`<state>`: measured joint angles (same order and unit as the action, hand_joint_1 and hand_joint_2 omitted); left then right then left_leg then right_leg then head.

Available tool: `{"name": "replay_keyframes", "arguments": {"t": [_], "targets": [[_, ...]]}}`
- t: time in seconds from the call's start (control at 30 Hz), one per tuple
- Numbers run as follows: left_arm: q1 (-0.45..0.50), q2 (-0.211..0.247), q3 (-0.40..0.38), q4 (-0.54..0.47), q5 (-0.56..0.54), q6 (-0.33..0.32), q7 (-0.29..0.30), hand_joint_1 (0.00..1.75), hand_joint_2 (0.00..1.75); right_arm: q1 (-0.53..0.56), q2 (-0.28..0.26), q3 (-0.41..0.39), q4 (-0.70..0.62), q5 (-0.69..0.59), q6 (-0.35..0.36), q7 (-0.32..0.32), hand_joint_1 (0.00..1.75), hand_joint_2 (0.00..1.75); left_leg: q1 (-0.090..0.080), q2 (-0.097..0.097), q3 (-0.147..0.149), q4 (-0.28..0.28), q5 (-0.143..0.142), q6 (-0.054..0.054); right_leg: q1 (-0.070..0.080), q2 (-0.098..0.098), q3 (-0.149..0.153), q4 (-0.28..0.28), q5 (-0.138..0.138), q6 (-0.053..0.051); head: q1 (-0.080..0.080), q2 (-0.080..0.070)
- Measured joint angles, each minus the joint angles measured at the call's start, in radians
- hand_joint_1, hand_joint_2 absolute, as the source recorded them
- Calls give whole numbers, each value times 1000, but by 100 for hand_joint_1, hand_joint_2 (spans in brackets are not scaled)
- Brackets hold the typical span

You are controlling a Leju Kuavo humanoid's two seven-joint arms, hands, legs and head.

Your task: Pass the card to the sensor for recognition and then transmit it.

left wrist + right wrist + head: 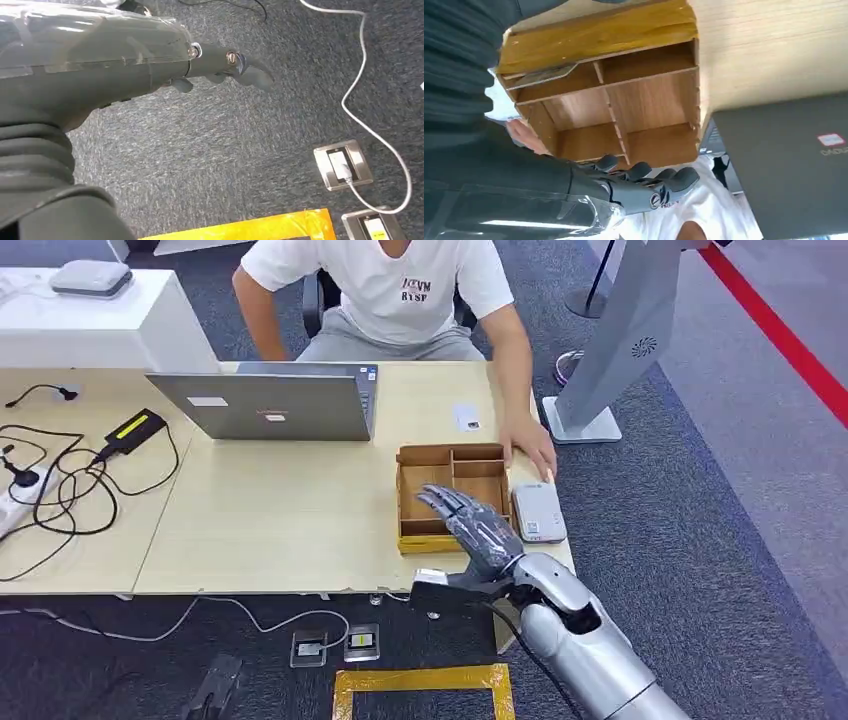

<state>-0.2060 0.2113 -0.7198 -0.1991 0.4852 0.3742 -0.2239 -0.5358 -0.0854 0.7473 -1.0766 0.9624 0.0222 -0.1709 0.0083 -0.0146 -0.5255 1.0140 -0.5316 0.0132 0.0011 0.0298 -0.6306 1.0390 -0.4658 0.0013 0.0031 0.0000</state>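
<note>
Wooden tray [406, 502] lies under the empty right hand [472, 523], fingers spread, beside the sensor [538, 511] — a card [541, 76] rests in one compartment — while the left hand [220, 65] hangs over carpet, fingers slack and empty.

- The right arm [585, 640] comes up from the lower right, silver, bent at the wrist, forearm angled up and to the left.
- The right hand [470, 522] is stretched forward, palm down, fingers [440, 500] extended and slightly apart, holding nothing.
- In the right wrist view the same hand [634, 187] shows its dark fingers [674, 179] lying side by side, nearly straight, tips free.
- A dark block sits at the right wrist [445, 592], just behind the hand.
- The left hand [220, 67] hangs low, pointing toward the floor; its fingers [252, 75] reach out loosely and grip nothing.
</note>
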Motion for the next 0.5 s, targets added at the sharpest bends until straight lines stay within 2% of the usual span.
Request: {"name": "replay_keyframes", "arguments": {"t": [0.5], "targets": [[8,-1,0,0,3,0,0,0,0,-8,12,31,89,18,-16,14,0,175,0,0,0,0,0,0,0,0,0,0,0,0,0,0]]}}
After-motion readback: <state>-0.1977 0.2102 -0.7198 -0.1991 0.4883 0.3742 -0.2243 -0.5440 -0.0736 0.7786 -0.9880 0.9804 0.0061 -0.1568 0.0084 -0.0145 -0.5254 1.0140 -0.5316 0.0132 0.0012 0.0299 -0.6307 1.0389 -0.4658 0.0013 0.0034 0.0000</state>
